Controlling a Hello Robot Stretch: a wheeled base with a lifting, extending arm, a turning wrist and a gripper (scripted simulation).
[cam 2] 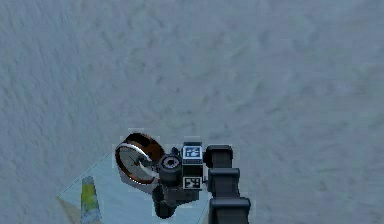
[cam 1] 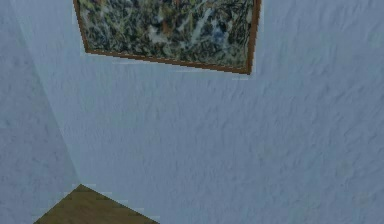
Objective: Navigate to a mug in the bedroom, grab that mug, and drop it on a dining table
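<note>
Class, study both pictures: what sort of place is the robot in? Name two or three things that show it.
Likely a room inside a house, near a corner: a framed painting hangs on a pale blue wall, with a patch of wooden floor below. Which room cannot be told.

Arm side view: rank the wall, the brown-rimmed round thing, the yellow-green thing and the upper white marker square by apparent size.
1. wall
2. brown-rimmed round thing
3. yellow-green thing
4. upper white marker square
</note>
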